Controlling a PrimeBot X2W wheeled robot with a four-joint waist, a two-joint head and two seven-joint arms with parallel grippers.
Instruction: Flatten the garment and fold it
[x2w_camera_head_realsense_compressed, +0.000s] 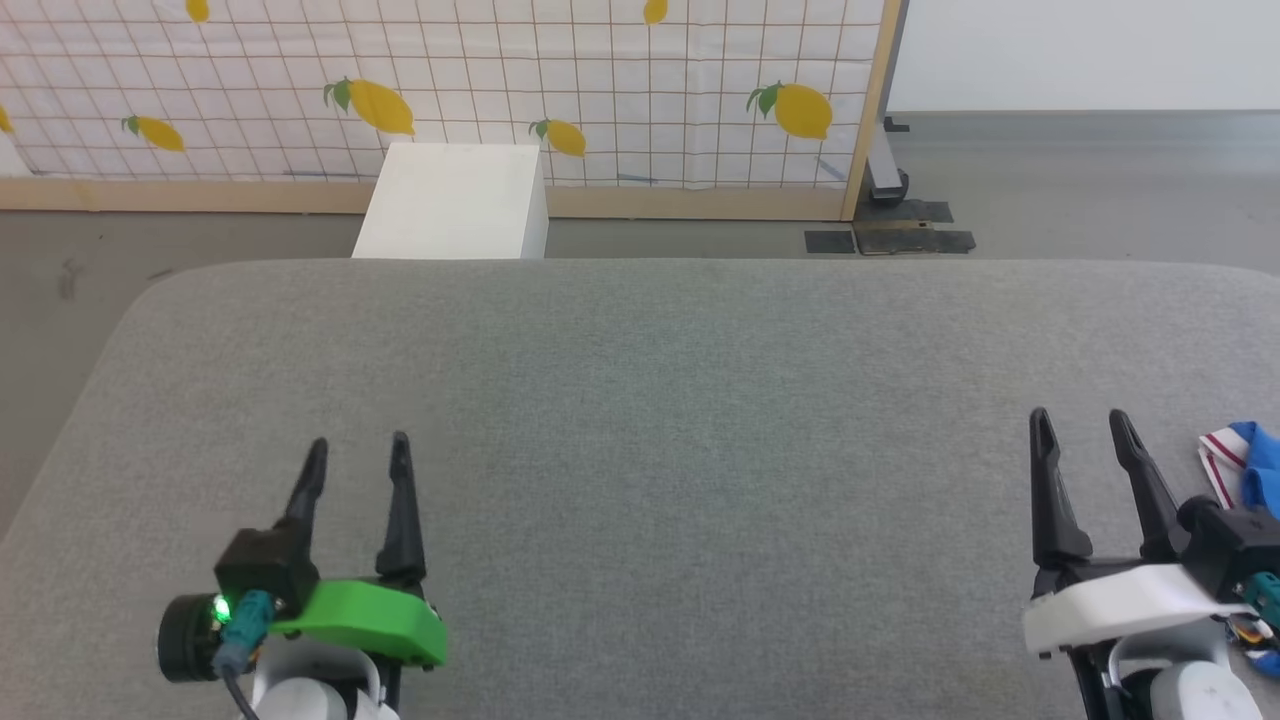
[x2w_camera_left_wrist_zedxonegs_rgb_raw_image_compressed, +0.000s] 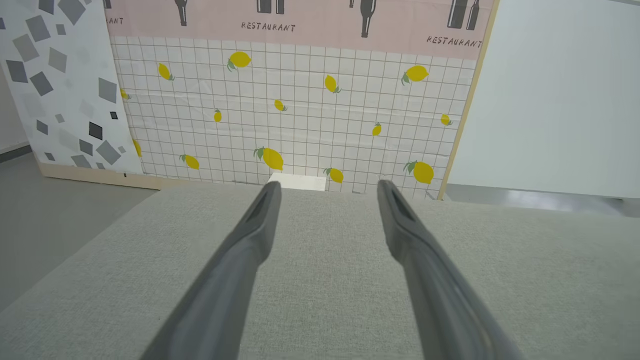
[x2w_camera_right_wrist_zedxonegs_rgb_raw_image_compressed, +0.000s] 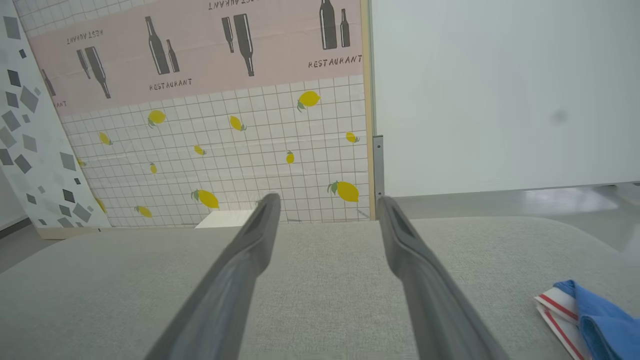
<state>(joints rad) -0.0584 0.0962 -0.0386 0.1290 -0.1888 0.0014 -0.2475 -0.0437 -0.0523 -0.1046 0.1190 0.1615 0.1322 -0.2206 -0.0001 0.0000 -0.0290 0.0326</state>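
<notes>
Grey padded surface (x2w_camera_head_realsense_compressed: 640, 340) is stretching before you, lemon-print screen (x2w_camera_head_realsense_compressed: 600, 90) behind.
Head view: your left gripper (x2w_camera_head_realsense_compressed: 358, 455) and right gripper (x2w_camera_head_realsense_compressed: 1080, 425) are both holding fingers apart, the garment (x2w_camera_head_realsense_compressed: 1245, 465) lying bunched just right of the right one. Left wrist view: fingers are gaping. Right wrist view: fingers are gaping, garment (x2w_camera_right_wrist_zedxonegs_rgb_raw_image_compressed: 590, 315) lying lower right.

We see a grey fabric-covered table (x2w_camera_head_realsense_compressed: 640, 380) with rounded far corners. Near its right edge lies a bunched blue jersey (x2w_camera_head_realsense_compressed: 1258, 452) with red-and-white striped trim.
</notes>
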